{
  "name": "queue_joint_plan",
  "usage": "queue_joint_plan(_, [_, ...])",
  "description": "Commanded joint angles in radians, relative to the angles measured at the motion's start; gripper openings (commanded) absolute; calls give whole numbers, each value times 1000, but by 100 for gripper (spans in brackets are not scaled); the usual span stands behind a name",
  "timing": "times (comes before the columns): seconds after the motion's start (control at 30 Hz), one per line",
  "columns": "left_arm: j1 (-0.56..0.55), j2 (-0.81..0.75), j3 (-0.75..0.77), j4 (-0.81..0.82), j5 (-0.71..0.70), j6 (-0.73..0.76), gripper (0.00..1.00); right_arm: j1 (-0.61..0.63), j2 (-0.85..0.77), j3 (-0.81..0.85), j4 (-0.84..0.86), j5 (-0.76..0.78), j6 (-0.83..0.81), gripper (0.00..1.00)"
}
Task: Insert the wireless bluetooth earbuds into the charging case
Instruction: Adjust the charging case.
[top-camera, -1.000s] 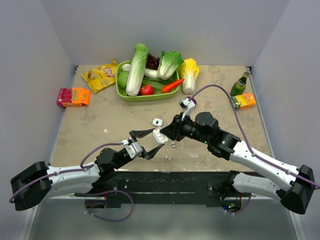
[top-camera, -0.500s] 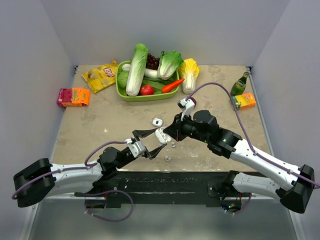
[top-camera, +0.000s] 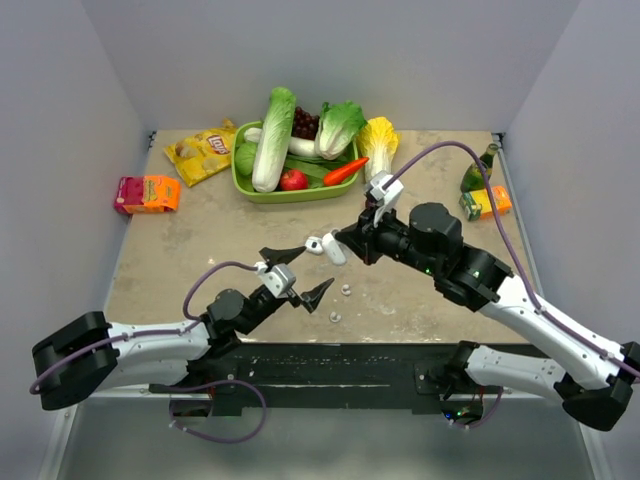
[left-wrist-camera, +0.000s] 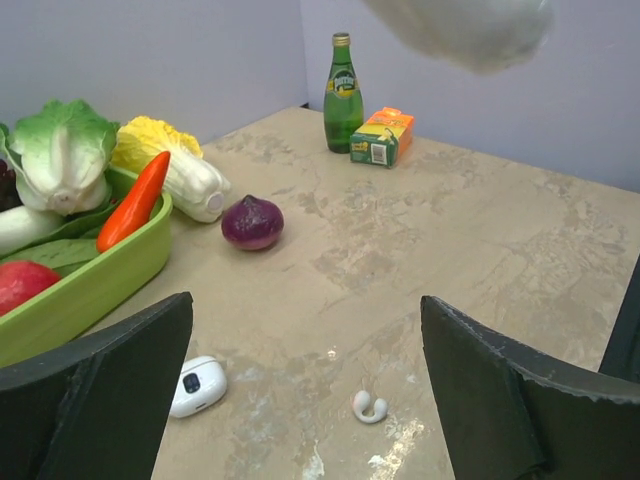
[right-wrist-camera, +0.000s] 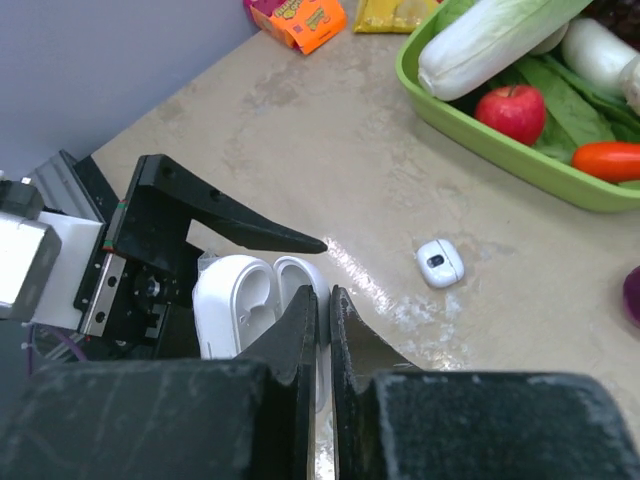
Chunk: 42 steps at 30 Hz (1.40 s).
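Note:
The charging case (top-camera: 334, 250) hangs open above the table, two white halves with moulded hollows (right-wrist-camera: 235, 300). My right gripper (top-camera: 347, 245) is shut on the edge of one half (right-wrist-camera: 322, 295). Two earbuds lie on the table below: one (top-camera: 345, 290) and another (top-camera: 335, 317) nearer the front edge. My left gripper (top-camera: 315, 267) stands wide open just left of and below the case, touching nothing. In the left wrist view a curved white earbud (left-wrist-camera: 369, 405) lies between its spread fingers (left-wrist-camera: 305, 350).
A small closed white box with a dark window (top-camera: 314, 243) (left-wrist-camera: 197, 385) (right-wrist-camera: 438, 262) lies beside the case. At the back are a green vegetable tray (top-camera: 285, 196), a chips bag (top-camera: 203, 153), a bottle (top-camera: 480, 168) and juice boxes (top-camera: 147, 193) (top-camera: 487, 202). A purple onion (left-wrist-camera: 252, 222) sits near the tray.
My left gripper let go of the case, opened wide and drew back. The right gripper closed on the case and carried it up and away from the front edge.

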Motion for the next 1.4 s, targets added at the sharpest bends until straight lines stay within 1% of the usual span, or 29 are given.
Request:
queue_joint_plan(0.0, [2, 8, 15, 10, -46, -43, 100, 12, -21, 53, -26, 25, -82, 0])
queue_joint_plan(0.07, [2, 1, 23, -22, -47, -62, 100, 32, -21, 56, -38, 63, -111, 0])
queue_joint_plan(0.1, [2, -16, 31, -38, -47, -101, 100, 61, -22, 61, -46, 99, -125, 0])
queue_joint_plan(0.13, [2, -25, 35, -77, -41, -147, 100, 84, -25, 61, -54, 198, -163, 0])
queue_joint_plan(0.17, [4, -39, 40, -101, -27, -172, 100, 112, -27, 62, -66, 256, -183, 0])
queue_joint_plan(0.2, [7, -68, 54, -127, -12, -195, 100, 167, -31, 64, -70, 315, -191, 0])
queue_joint_plan(0.23, [10, -83, 63, -182, 26, -242, 100, 195, -31, 67, -78, 385, -238, 0])
queue_joint_plan(0.27, [16, -100, 86, -211, 52, -267, 100, 222, -33, 68, -92, 506, -280, 0])
queue_joint_plan(0.3, [34, -126, 97, -237, 78, -289, 100, 270, -36, 68, -95, 566, -298, 0])
queue_joint_plan(0.33, [47, -139, 109, -289, 142, -328, 100, 290, -44, 67, -98, 612, -328, 0])
queue_joint_plan(0.37, [60, -149, 133, -314, 172, -344, 100, 310, -48, 65, -97, 699, -338, 0])
queue_joint_plan(0.4, [86, -162, 150, -347, 184, -359, 100, 342, -56, 59, -92, 732, -348, 0])
queue_joint_plan(0.43, [102, -166, 167, -398, 268, -379, 100, 358, -57, 56, -92, 760, -367, 0])
queue_joint_plan(0.47, [116, -171, 193, -415, 301, -387, 100, 373, -57, 55, -92, 797, -375, 0])
queue_joint_plan(0.5, [132, -177, 207, -427, 322, -395, 100, 405, -53, 50, -93, 865, -381, 0])
queue_joint_plan(0.53, [139, -180, 222, -462, 363, -399, 100, 420, -51, 48, -95, 899, -397, 0])
queue_joint_plan(0.6, [148, -176, 265, -490, 401, -399, 100, 462, -38, 39, -90, 970, -406, 0])
queue_joint_plan(0.73, [154, -137, 324, -541, 459, -407, 100, 511, -10, 30, -86, 1022, -426, 0])
queue_joint_plan(0.97, [166, -59, 402, -567, 528, -387, 100, 554, -7, 36, -92, 1013, -440, 0])
queue_joint_plan(1.2, [171, -44, 419, -518, 582, -353, 100, 565, -5, 30, -86, 966, -435, 0])
queue_joint_plan(1.33, [171, -24, 442, -506, 611, -340, 97, 568, 15, 32, -84, 955, -437, 0])
queue_joint_plan(1.37, [172, -16, 450, -504, 621, -337, 95, 568, 16, 32, -78, 953, -438, 0])
